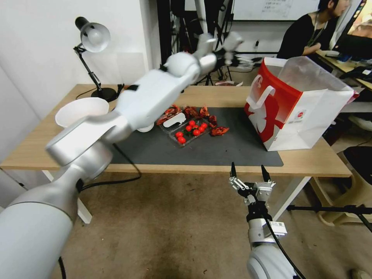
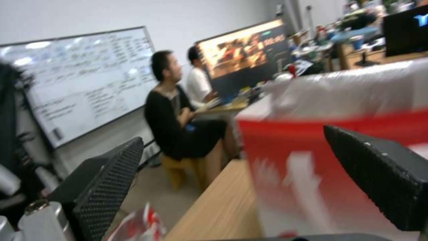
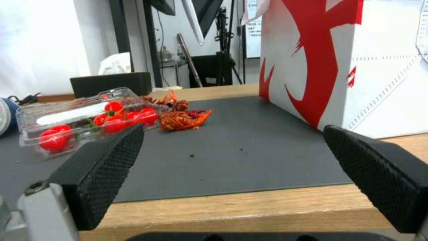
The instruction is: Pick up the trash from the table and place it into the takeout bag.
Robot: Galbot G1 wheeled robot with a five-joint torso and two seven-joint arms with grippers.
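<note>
The takeout bag [image 1: 294, 108], red and white with its mouth open, stands on the table's [image 1: 217, 95] right end. Trash lies mid-mat: a clear plastic box of red tomatoes [image 1: 188, 131] with red shell scraps [image 1: 219, 131] around it. A pale paper bowl [image 1: 81, 110] rests at the table's left. My left arm reaches across the table, its gripper [image 1: 219, 44] raised high beyond the far edge, left of the bag. In the left wrist view that gripper [image 2: 240, 187] is open and empty, with the bag [image 2: 334, 150] close ahead. My right gripper [image 1: 250, 171] is open just in front of the table, and the right wrist view shows it [image 3: 232, 174] empty.
A desk lamp [image 1: 93, 38] stands at the table's back left corner. A dark grey mat [image 1: 232, 151] covers the table's middle. Tripods and stands crowd the floor behind the table. A cable hangs from my left arm.
</note>
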